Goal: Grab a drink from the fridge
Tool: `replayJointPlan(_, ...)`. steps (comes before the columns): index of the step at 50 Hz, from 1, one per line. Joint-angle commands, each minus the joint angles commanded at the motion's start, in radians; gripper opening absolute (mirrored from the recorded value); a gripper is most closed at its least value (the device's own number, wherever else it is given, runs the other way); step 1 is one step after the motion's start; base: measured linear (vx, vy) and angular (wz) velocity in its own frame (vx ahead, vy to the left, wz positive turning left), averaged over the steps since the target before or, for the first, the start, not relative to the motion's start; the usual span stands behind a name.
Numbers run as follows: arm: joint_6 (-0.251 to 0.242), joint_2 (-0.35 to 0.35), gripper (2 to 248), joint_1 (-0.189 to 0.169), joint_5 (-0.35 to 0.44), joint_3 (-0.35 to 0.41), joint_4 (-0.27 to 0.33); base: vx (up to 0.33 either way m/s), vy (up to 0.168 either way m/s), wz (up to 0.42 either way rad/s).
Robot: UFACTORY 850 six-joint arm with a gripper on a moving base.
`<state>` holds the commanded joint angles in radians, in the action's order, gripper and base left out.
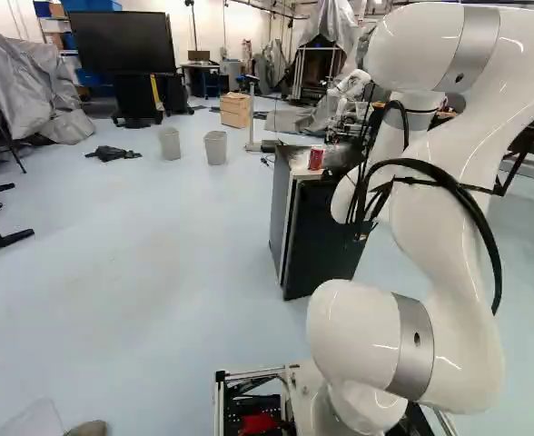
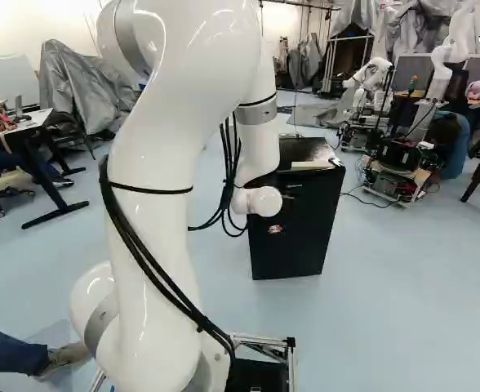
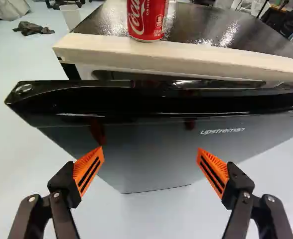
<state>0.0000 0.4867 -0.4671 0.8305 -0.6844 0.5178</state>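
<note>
Orange pads [image 3: 85, 168] stand wide apart on the hand [image 3: 150, 172], with the dark door [image 3: 149, 149] of the fridge [image 2: 293, 237] just ahead of them. Beyond its upper edge, a red drink can [image 3: 147, 19] stands upright on the fridge's top.

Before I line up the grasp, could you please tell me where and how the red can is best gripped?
Probably mid-body, coming level from the door side: the red can stands upright, round, near the fridge's front edge, so the gripper could close across it.
</note>
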Motion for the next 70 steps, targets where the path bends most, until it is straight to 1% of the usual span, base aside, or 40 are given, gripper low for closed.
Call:
replayJointPlan(35, 0.0, 0.067, 247, 0.04, 0.0, -0.095, 0.0, 0.0, 0.0, 0.0)
replayJointPlan(48, 0.0, 0.069, 247, 0.041, 0.0, -0.098, 0.0, 0.0, 0.0, 0.0)
replayJointPlan(70, 0.0, 0.05, 247, 0.035, 0.0, -0.07, 0.0, 0.0, 0.0, 0.0)
